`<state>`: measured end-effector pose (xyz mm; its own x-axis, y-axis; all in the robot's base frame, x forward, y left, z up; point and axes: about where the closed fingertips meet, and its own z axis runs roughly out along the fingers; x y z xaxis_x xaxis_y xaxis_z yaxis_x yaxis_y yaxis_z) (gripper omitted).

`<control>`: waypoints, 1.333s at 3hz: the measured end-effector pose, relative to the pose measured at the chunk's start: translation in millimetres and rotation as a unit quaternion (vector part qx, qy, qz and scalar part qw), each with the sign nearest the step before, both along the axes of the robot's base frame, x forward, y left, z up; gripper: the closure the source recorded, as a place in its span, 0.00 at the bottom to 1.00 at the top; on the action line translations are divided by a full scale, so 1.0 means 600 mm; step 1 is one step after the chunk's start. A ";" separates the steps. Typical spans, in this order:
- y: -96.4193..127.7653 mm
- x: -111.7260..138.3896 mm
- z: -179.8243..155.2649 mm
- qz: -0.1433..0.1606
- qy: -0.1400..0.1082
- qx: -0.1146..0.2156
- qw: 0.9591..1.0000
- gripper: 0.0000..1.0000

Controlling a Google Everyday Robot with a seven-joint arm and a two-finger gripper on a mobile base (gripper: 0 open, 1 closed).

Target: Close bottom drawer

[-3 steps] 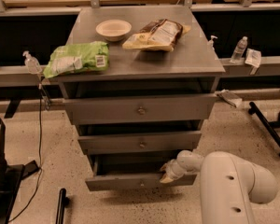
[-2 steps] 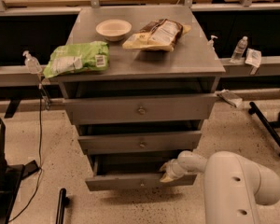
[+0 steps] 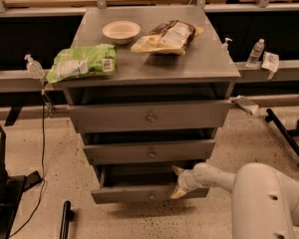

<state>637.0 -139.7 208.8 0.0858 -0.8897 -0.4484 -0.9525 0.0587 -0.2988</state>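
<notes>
- Pincer (image 3: 178, 182) is sitting low at the front of the grey table (image 3: 189, 66), at the end of a white arm (image 3: 264, 198) that is reaching in from the lower right.
- Its two tan fingertips (image 3: 178, 171) are standing spread apart, one above the other, and are pinching nothing that shows.
- The bottom drawer (image 3: 134, 194) is lying right at the pincer and stretching away to its left. It is standing pulled out, with its dark inside showing above the front.
- The upper fingertip is pointing over the top edge of that drawer's front, near its right end. The lower one is lying against the face of the front. Whether either is pressing on it I cannot tell.
- The drawer's small round knob (image 3: 150, 196) is sitting just left of the pincer, a little lower.
- The middle drawer (image 3: 149, 151) is hanging just above the pincer, also partly out.
- The top drawer (image 3: 149, 116), the widest, is standing higher again and jutting out too.
- Well above the pincer, on the table's top, a pale bowl (image 3: 121, 31) is resting up and to the left.
- A brown and cream bag (image 3: 168, 36) is lying almost straight above the pincer, beside the bowl.
- A green bag (image 3: 82, 62) is lying farthest left, overhanging the table's left front corner.
</notes>
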 end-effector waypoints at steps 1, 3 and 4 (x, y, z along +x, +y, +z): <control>-0.007 -0.032 0.016 -0.002 -0.007 0.039 0.999 0.00; -0.055 -0.099 -0.015 -0.026 0.040 0.139 0.989 0.44; -0.073 -0.113 -0.031 -0.025 0.049 0.168 0.984 0.68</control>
